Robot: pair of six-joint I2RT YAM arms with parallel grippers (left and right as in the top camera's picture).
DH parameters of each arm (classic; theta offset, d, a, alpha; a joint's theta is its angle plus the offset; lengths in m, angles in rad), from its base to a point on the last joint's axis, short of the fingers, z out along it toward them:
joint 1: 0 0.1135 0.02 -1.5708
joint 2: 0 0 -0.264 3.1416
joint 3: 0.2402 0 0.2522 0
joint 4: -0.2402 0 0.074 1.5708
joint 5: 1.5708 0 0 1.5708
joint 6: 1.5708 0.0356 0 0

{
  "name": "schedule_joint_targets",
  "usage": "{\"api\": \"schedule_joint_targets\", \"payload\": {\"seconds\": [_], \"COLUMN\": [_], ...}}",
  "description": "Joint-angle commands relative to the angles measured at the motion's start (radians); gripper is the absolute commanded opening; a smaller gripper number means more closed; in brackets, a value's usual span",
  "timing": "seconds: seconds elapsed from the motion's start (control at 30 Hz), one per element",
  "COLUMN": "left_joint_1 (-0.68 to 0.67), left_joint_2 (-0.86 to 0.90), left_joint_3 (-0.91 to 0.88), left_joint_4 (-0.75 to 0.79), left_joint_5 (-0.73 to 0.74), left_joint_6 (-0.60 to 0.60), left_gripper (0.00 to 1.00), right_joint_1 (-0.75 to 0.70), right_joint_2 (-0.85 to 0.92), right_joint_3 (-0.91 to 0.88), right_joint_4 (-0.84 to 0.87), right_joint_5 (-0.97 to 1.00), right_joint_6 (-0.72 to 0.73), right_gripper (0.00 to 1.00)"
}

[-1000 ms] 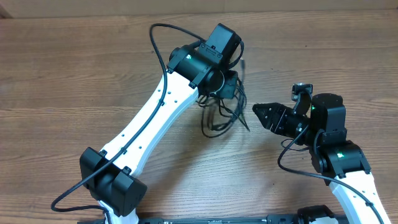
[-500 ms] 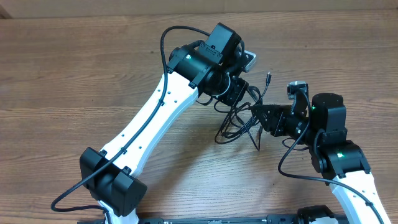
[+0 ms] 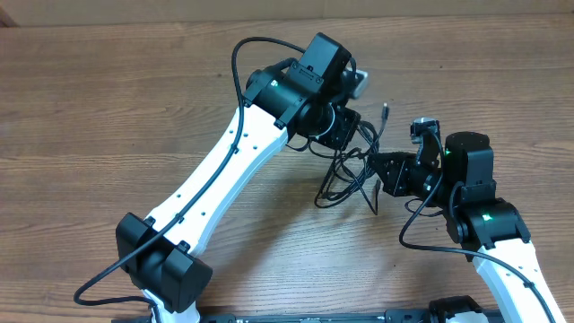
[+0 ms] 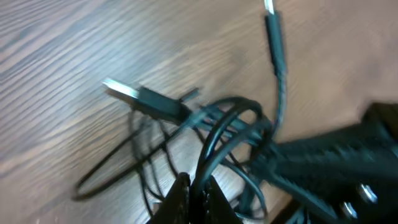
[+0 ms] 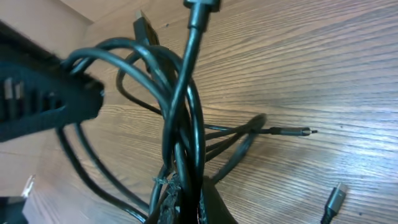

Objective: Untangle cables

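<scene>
Mid-untangle, at the pull-apart step. The tangle of thin black flexible cables [image 5: 183,127] hangs bunched right at the left gripper [image 4: 194,190], with loops trailing from it toward the brown wood-grain tabletop [image 3: 108,108]. I cannot tell whether the lowest loops touch the tabletop. The left gripper is closed tight and pinches one or two strands at the knot; its wrist view is blurred, so the exact strand count is unclear. The right gripper [image 5: 186,196] sits just beside the left gripper, on the robot's right of it, also fully closed and clamped on a few strands of the same bundle. Both grippers therefore hold the one clump from opposite sides. A flat silver USB plug on a black housing [image 4: 121,91] sticks out free a little away from the left gripper, and a slim small-tipped plug end [image 5: 303,131] lies loose farther out. By my reading the grasp is set and separation is not yet done. The next move likely calls for drawing the right gripper away from the left gripper, slowly and watching for strands that cinch. If the knot tightens, it should release and regrip near a free plug end.
</scene>
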Motion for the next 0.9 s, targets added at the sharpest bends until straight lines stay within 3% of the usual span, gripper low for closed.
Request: {"api": "schedule_joint_targets", "payload": {"seconds": [0.0,0.17,0.47,0.5,0.57,0.63,0.67,0.8,0.87], "left_joint_1": [0.008,0.008,0.008,0.008,0.008,0.008,0.008,0.008,0.008], "left_joint_2": [-0.004,-0.004,-0.004,-0.004,-0.004,-0.004,-0.004,-0.004,-0.004], "left_joint_3": [0.023,0.023,0.023,0.023,0.023,0.023,0.023,0.023,0.023], "left_joint_4": [0.010,-0.006,-0.087,-0.089,-0.089,-0.088,-0.088,-0.086,-0.081], "left_joint_5": [-0.212,-0.348,-0.447,-0.446,-0.426,-0.395,-0.371,-0.248,-0.182], "left_joint_6": [-0.268,-0.510,-0.752,-0.735,-0.644,-0.516,-0.431,-0.155,-0.072], "left_gripper": [0.04,0.04,0.04,0.04,0.04,0.04,0.04,0.04,0.04], "right_joint_1": [-0.002,-0.002,-0.002,-0.002,-0.002,-0.003,-0.003,-0.002,-0.002], "right_joint_2": [0.000,0.000,0.000,0.000,0.000,0.000,0.000,0.000,0.000], "right_joint_3": [0.005,0.005,0.005,0.005,0.005,0.005,0.005,0.005,0.005], "right_joint_4": [-0.006,-0.006,-0.006,-0.005,-0.006,-0.005,-0.004,0.006,0.010], "right_joint_5": [-0.062,-0.069,-0.034,-0.034,-0.034,-0.034,-0.034,-0.034,-0.035], "right_joint_6": [-0.007,-0.007,0.080,0.080,0.079,0.079,0.079,0.071,0.048], "right_gripper": [0.04,0.04,0.04,0.04,0.19,0.47,0.52,0.54,0.54]}}
